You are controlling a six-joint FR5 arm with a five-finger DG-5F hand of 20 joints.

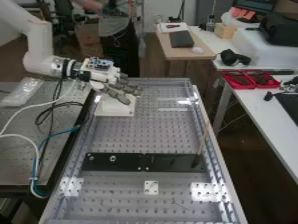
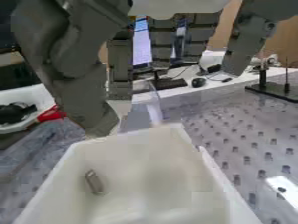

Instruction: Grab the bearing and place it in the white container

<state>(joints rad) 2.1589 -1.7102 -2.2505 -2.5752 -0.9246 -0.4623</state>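
The hand [image 1: 118, 89] is at the far left of the bench in the high view, over the white container [image 1: 118, 110]. Its fingers are loosely extended and open, with nothing seen between them. In the wrist view the hand [image 2: 73, 70] hangs above the rim of the white container [image 2: 149, 150]. A small metallic cylinder, looking like the bearing [image 2: 94, 182], lies tilted on the container's floor, apart from the fingers.
A black plate [image 1: 163, 162] with small round fittings crosses the perforated bench [image 1: 156, 132], and a thin rod [image 1: 201, 145] rises at its right end. Cables [image 1: 50, 125] run down the left side. Red trays [image 1: 249, 80] stand on the right-hand table.
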